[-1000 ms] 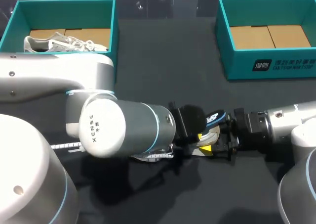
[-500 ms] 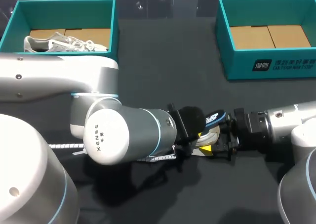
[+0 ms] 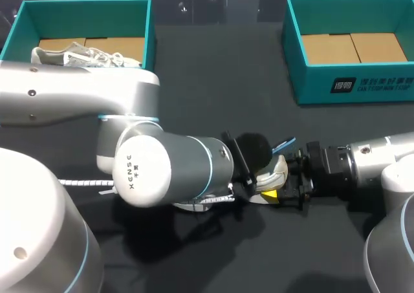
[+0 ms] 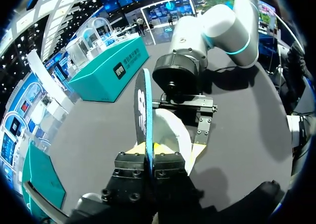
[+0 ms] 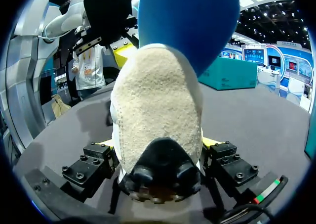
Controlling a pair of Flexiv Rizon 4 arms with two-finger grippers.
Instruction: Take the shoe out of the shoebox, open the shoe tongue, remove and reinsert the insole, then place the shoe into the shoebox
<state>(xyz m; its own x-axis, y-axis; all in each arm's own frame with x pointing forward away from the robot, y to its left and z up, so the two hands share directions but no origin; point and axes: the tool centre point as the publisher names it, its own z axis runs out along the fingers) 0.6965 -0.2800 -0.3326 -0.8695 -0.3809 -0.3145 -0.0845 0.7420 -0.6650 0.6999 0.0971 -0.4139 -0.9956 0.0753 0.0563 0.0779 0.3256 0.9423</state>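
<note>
Shows a pale shoe (image 3: 277, 170) lying on the dark table (image 3: 213, 79) between 2 grippers, heel clamped from both sides by the right gripper (image 5: 157, 146), with the left gripper (image 4: 149, 148) pinched tight on a blue insole (image 4: 144, 110) standing on edge above the shoe's opening. Places 2 teal shoeboxes at the table's far side, well apart, the left shoebox (image 3: 147, 41) holding a second grey shoe (image 3: 84, 55), the right shoebox (image 3: 310, 86) lined with brown card.

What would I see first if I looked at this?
The blue insole, pinched in the left pincer above a pale shoe mid-table. The right pincer clamps that shoe's heel. A second shoe lies in the far-left teal box.
</note>
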